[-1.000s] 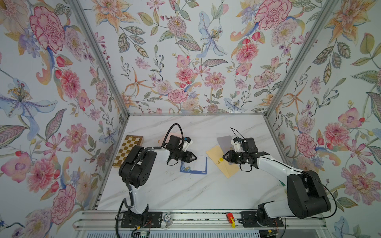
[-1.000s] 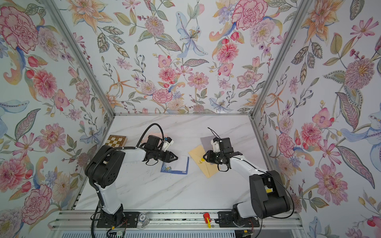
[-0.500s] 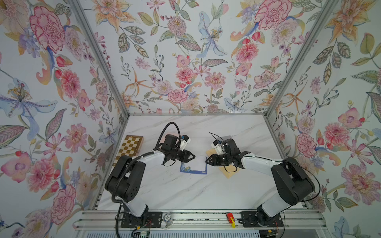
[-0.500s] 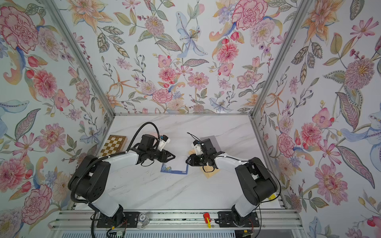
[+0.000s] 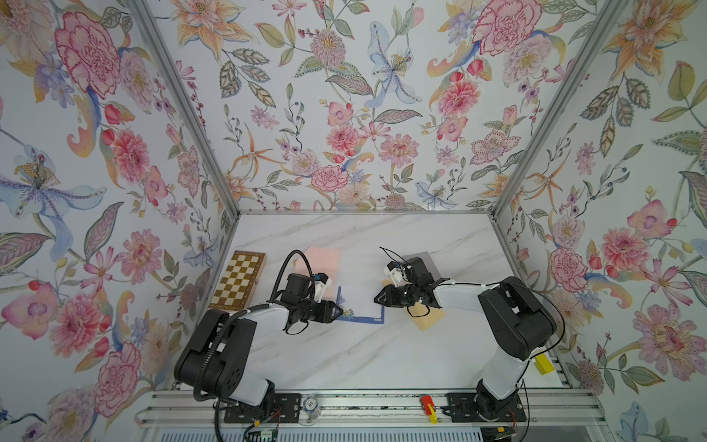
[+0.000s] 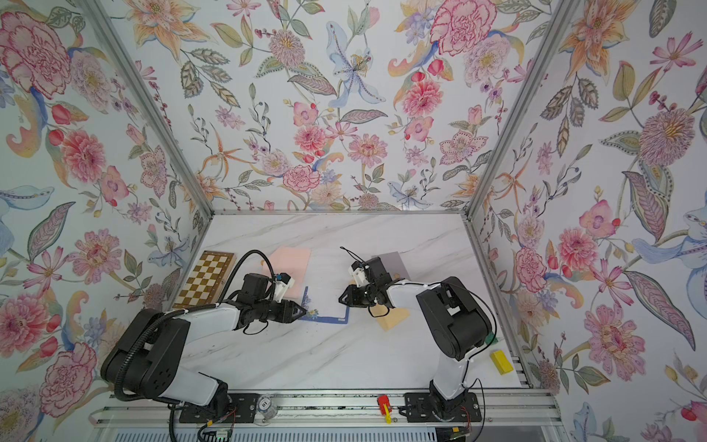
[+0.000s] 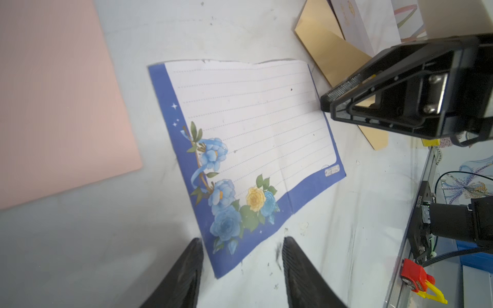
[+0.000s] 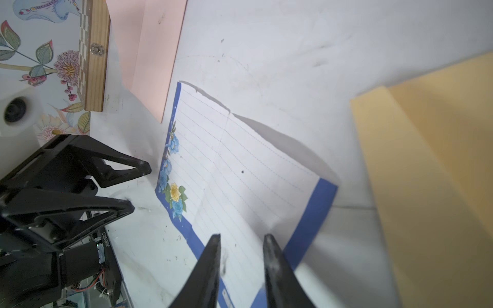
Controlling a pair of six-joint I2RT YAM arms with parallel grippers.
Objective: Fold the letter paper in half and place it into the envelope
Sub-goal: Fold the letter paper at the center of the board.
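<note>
Your letter paper point(image 5: 360, 306) lies unfolded on the marble table point(image 5: 344, 356) between both arms, its edge nearest the tan envelope point(image 5: 428, 323) curling up. Your left gripper point(image 7: 241, 242) sits at the flowered corner, fingers apart and holding nothing. Your right gripper point(image 8: 241, 237) stands over the opposite blue-bordered edge, fingers narrowly apart, not clamped on the sheet.

Letter paper point(image 5: 361, 306) lies on the table point(image 5: 344, 356), chessboard point(image 5: 239, 281) to its left, envelope point(image 5: 430, 320) to its right.
</note>
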